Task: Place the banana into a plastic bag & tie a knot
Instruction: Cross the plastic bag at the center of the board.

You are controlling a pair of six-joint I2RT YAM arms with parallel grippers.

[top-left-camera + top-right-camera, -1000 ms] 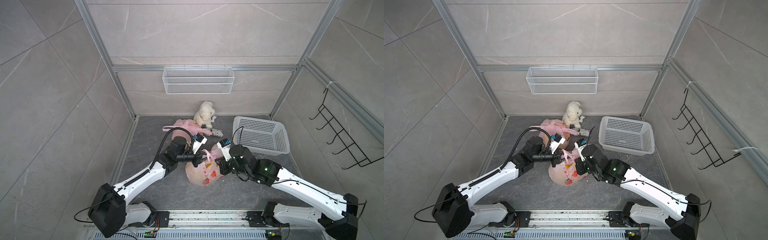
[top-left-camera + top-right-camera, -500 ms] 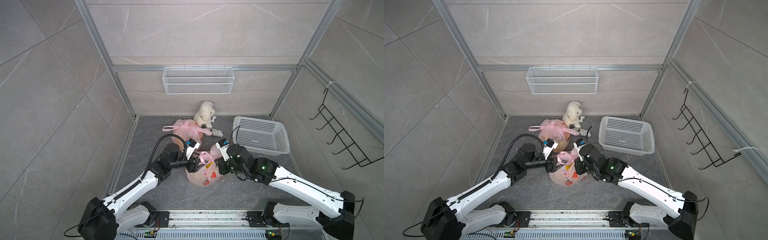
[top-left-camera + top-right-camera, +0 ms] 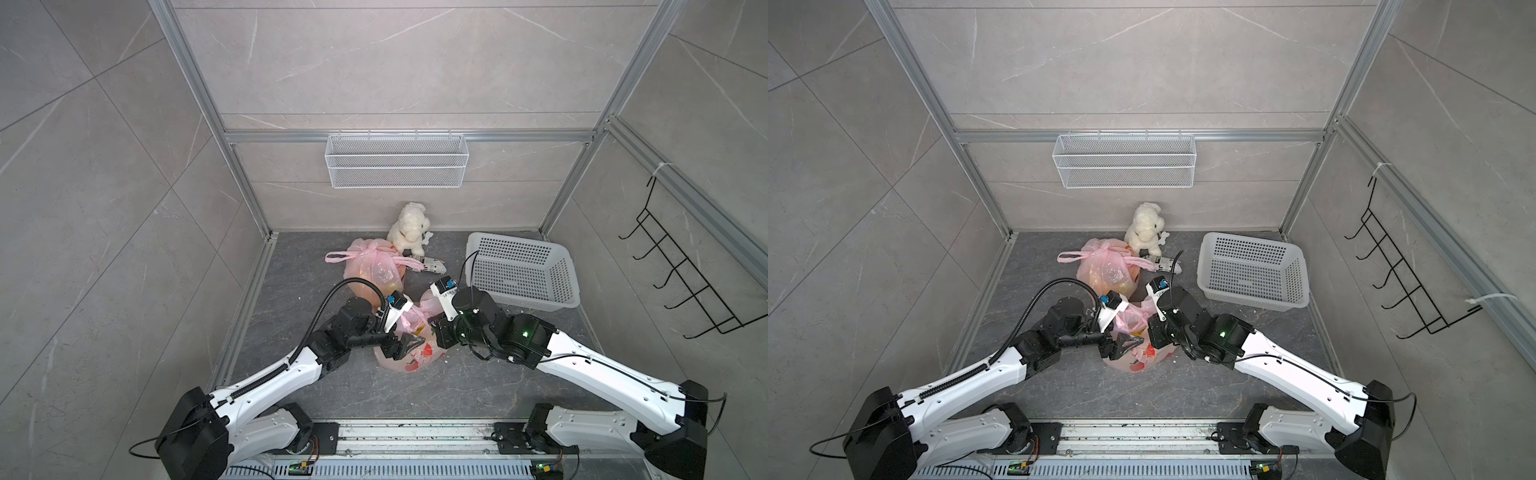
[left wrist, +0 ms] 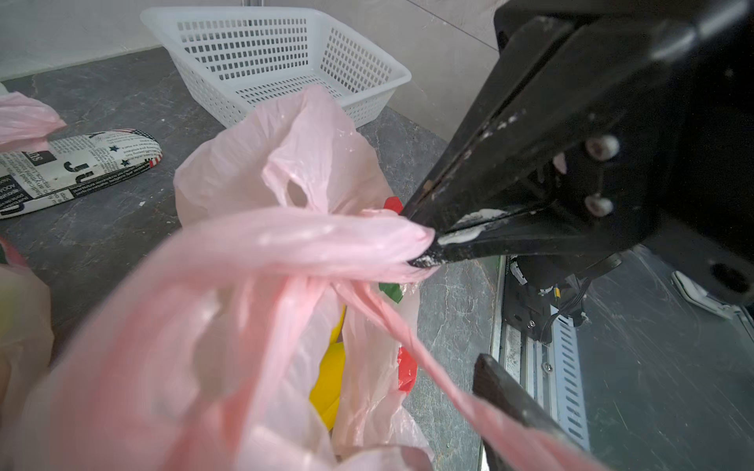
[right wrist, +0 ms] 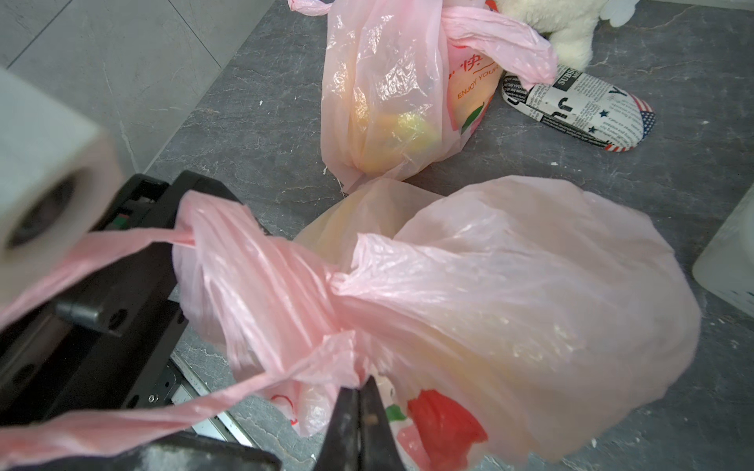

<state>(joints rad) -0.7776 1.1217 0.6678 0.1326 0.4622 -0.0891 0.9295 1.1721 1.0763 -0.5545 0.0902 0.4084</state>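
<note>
The near pink plastic bag [image 3: 415,357] [image 3: 1138,357] lies on the floor between both arms. Its handles are twisted together above it [image 5: 338,285]. Through the bag mouth the yellow banana [image 4: 328,379] shows in the left wrist view. My right gripper [image 5: 361,391] [image 4: 424,253] is shut on a bunched handle of the bag. My left gripper [image 3: 405,345] [image 3: 1121,343] stands open at the bag's left side. A thin handle strand [image 4: 428,367] drapes over one of its fingers [image 4: 506,395], and blurred plastic hides the other finger.
A second pink bag [image 3: 374,270], tied, stands behind the near one. A newspaper-print shoe [image 3: 432,264] and a white plush toy [image 3: 409,228] lie beside it. A white perforated basket [image 3: 521,270] sits at the back right. A wire shelf [image 3: 397,166] hangs on the back wall.
My left gripper has gone from shut to open, letting go of the handle, and has shifted toward the front. The right gripper stays shut on the bag.
</note>
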